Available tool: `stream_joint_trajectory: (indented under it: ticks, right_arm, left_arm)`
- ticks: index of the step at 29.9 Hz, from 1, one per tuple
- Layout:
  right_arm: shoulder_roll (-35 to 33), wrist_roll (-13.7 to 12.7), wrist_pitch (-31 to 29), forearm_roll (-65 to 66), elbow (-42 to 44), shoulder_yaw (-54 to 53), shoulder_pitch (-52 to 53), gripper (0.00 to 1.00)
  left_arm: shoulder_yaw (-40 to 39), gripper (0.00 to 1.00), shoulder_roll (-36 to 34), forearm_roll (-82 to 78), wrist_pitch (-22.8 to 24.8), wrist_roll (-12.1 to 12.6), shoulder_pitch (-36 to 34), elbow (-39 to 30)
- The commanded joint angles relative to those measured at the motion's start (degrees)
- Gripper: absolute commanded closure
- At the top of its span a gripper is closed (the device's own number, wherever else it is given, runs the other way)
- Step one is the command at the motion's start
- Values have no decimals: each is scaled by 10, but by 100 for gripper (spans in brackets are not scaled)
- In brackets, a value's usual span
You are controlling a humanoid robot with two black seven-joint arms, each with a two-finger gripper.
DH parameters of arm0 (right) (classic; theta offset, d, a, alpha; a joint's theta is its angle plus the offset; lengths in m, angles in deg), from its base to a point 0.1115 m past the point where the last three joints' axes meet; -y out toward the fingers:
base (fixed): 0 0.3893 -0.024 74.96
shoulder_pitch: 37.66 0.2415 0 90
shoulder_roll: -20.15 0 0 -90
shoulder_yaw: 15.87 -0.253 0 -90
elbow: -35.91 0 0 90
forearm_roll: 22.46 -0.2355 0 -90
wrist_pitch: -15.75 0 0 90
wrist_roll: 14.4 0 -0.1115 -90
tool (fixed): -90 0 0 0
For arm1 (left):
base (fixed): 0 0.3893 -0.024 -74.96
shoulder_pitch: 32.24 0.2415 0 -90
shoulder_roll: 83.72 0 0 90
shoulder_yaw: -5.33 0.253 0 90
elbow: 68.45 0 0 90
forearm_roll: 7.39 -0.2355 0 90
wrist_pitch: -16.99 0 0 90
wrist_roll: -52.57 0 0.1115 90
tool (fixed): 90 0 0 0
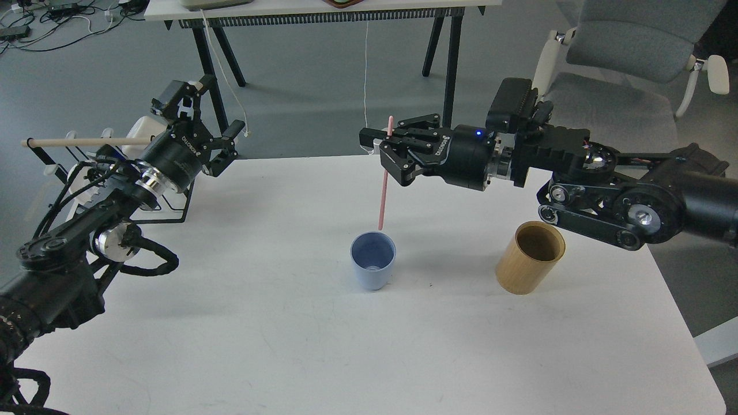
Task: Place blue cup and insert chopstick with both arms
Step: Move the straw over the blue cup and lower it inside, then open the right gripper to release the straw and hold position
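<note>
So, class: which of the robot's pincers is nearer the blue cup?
Right. The right pincer hangs just above the blue cup, holding the pink chopstick over its rim. The left pincer is far off, up-left, near the table's back edge.

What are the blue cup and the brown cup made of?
The blue cup looks like matte plastic: smooth, even pale color, thin rim. The brown cup looks like wood or bamboo: tan, with faint grain lines down its side and a darker inside. Neither is certain from looks alone.

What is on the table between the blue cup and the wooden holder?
Nothing: in the head view, only bare white table lies between the blue cup and the wooden holder.
</note>
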Motion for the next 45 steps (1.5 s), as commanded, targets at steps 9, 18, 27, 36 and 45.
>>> stream_joint_trajectory:
  ticks: [9, 18, 27, 36, 45]
  right_arm:
    - [45, 0, 5, 0, 41, 28, -14, 94]
    - [44, 0, 6, -15, 34, 29, -12, 19]
    - [25, 0, 2, -70, -6, 33, -5, 4]
    - [13, 0, 1, -62, -7, 37, -6, 3]
    - [16, 0, 1, -62, -2, 37, -6, 2]
  left_arm:
    - [0, 1, 1, 0, 0, 0, 0, 4]
    - [1, 1, 4, -1, 0, 0, 1, 9]
    - [1, 1, 5, 0, 0, 0, 0, 9]
    - [1, 1, 6, 0, 0, 0, 0, 9]
    - [2, 1, 6, 0, 0, 0, 0, 9]
